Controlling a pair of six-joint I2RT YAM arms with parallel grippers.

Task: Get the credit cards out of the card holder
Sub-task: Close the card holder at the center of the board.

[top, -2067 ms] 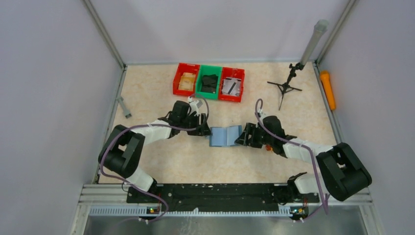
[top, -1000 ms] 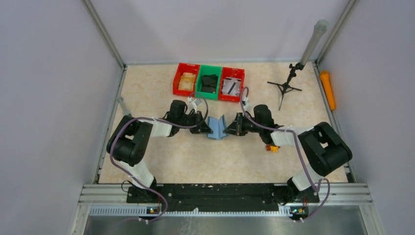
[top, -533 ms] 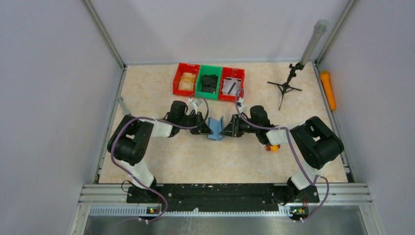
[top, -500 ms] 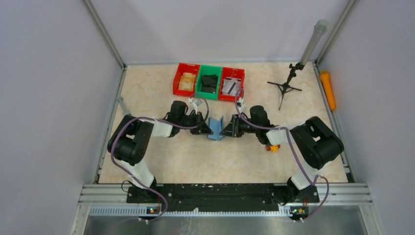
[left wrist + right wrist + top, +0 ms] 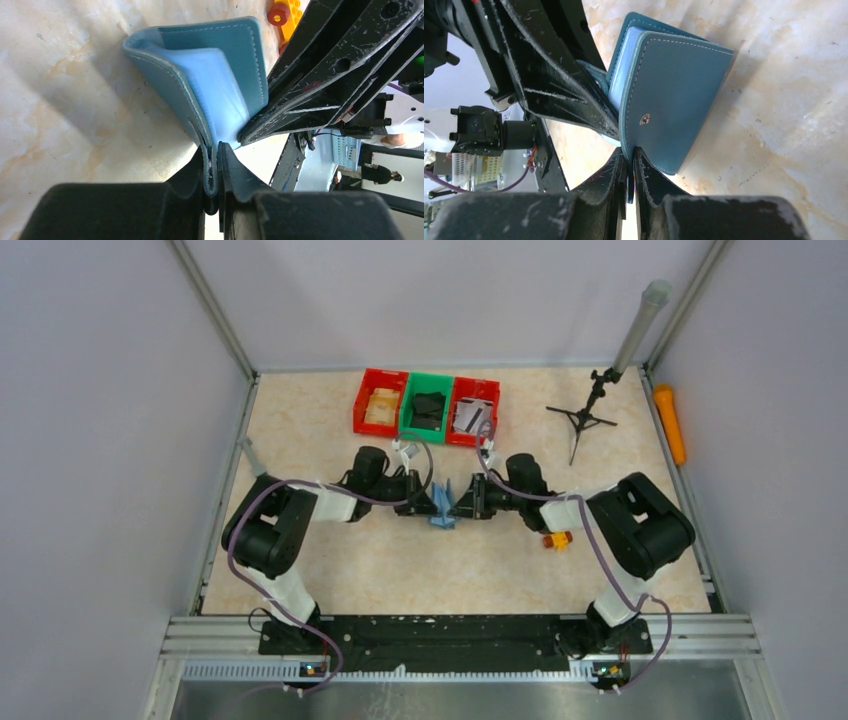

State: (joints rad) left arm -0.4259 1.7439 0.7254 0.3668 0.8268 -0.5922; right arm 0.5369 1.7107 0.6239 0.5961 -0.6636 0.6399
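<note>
Just below the bins (image 5: 427,406) at mid-frame in the top view, the card holder (image 5: 441,510) sits on the table (image 5: 330,570), folded into a narrow V. The left gripper (image 5: 214,150) is pinched almost closed on one flap's edge, and the right gripper (image 5: 629,152) likewise grips the other flap. No credit cards show (the slots are hidden), so this looks like the opening step. Next, the flaps need drawing apart.

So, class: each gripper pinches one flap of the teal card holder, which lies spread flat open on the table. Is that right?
Not quite. The left gripper and right gripper each pinch one flap, but the card holder is not flat: it stands folded in a narrow V between them, as both wrist views show.
</note>
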